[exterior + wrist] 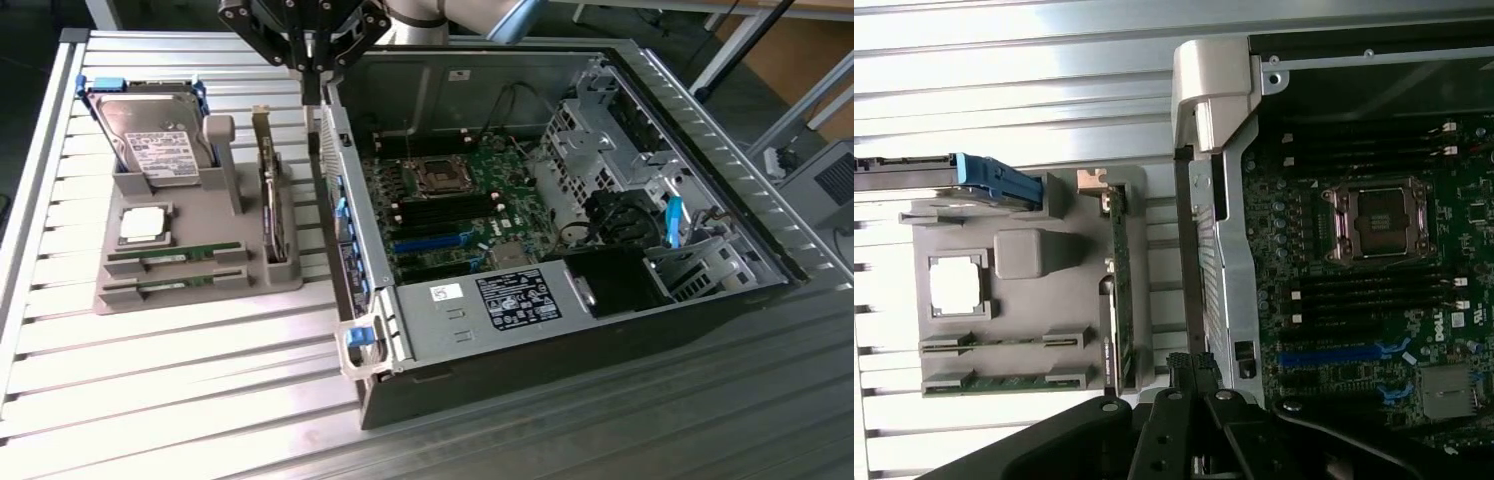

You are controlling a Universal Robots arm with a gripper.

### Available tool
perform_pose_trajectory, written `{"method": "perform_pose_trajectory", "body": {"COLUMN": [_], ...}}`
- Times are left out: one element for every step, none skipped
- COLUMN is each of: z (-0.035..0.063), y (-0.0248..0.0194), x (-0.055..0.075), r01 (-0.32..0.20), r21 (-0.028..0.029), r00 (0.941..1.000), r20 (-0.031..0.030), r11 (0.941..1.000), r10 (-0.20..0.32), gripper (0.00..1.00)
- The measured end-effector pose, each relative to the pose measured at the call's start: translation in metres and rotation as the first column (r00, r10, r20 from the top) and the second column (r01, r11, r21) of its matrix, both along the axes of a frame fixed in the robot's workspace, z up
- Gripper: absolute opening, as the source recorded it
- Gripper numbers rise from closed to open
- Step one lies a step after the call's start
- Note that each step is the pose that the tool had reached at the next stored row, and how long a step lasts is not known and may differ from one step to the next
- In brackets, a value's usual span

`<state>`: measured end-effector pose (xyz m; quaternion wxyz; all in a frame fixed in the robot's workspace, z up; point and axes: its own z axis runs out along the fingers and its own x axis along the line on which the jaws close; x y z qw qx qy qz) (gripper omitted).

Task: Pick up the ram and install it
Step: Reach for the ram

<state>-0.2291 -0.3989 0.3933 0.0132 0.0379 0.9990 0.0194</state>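
Observation:
Two alike green ram sticks (176,255) (174,284) stand on their long edges in the front slots of a grey holder (200,215). The wrist view shows the same ram sticks (1004,342) (1004,381) side by side; which one is the task's ram I cannot tell. My gripper (310,90) hangs shut and empty above the gap between the holder and the open computer case's side wall (340,200). Its dark fingertips (1189,362) are pressed together. Black memory slots (434,212) (1364,290) sit on the green motherboard (467,235), beside the processor socket (1379,220).
The holder also carries a hard drive (154,140) in a blue frame, a square processor chip (144,225) and an upright card (274,210) with a metal bracket. A power supply (494,305) and drive cages (627,180) fill the case. Everything rests on a ribbed metal table (174,380).

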Motion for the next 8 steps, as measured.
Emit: {"method": "perform_pose_trajectory", "body": {"z": [0.0, -0.0001, 0.0, 0.0, 0.0, 0.0, 0.0, 0.0], "y": [0.0, 0.0, 0.0, 0.0, 0.0, 0.0, 0.0, 0.0], "x": [-0.0022, -0.0032, -0.0042, -0.0046, -0.0048, -0.0051, -0.0057, -0.0062], "r01": [0.0, 0.0, 0.0, 0.0, 0.0, 0.0, 0.0, 0.0], "r21": [0.0, 0.0001, 0.0, 0.0, 0.0, 0.0, 0.0, 0.0], "r00": [1.0, 1.0, 1.0, 1.0, 1.0, 1.0, 1.0, 1.0], "r20": [0.0, 0.0001, -0.0001, 0.0, 0.0, 0.0, 0.0, 0.0], "r11": [1.0, 1.0, 1.0, 1.0, 1.0, 1.0, 1.0, 1.0], "r10": [0.0, 0.0, 0.0, 0.0, 0.0, 0.0, 0.0, 0.0], "gripper": [0.09, 0.09, 0.09, 0.09, 0.09, 0.09, 0.09, 0.09]}}
